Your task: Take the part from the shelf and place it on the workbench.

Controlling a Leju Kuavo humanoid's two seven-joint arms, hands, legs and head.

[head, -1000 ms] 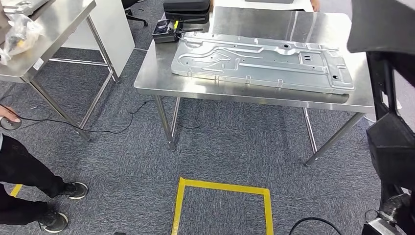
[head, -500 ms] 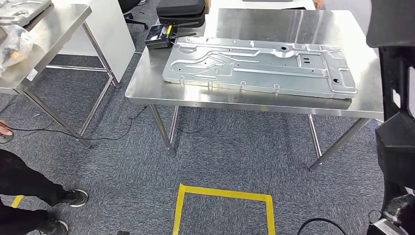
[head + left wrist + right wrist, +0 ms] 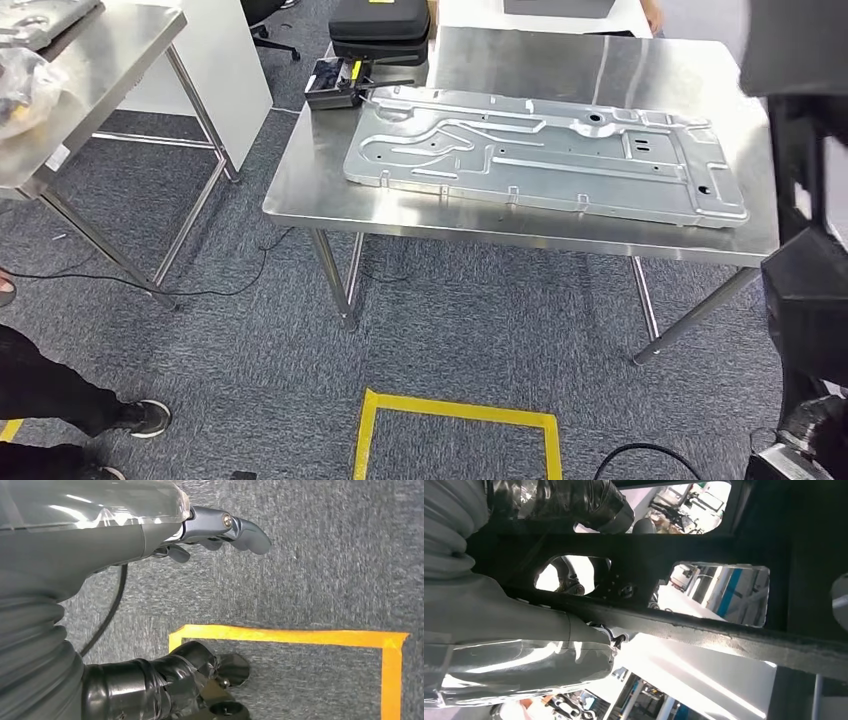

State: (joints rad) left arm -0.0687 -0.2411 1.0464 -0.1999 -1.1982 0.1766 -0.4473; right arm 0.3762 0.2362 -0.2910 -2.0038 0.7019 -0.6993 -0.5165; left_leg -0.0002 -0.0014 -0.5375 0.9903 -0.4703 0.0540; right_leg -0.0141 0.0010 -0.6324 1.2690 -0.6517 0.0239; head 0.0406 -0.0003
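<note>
While left hand hangs over carpet, fingers apart, holding nothing | right hand against black part, grip unclear | workbench ahead

Even, bright overhead light falls on the steel table, which throws back soft white glare along its far half and casts a faint shadow on the carpet below. The head view is sharp, with slight bending at its edges. At the left wrist the carpet looks smeared. At the right wrist, bright openings are blown out white behind a dark, unlit frame.
</note>
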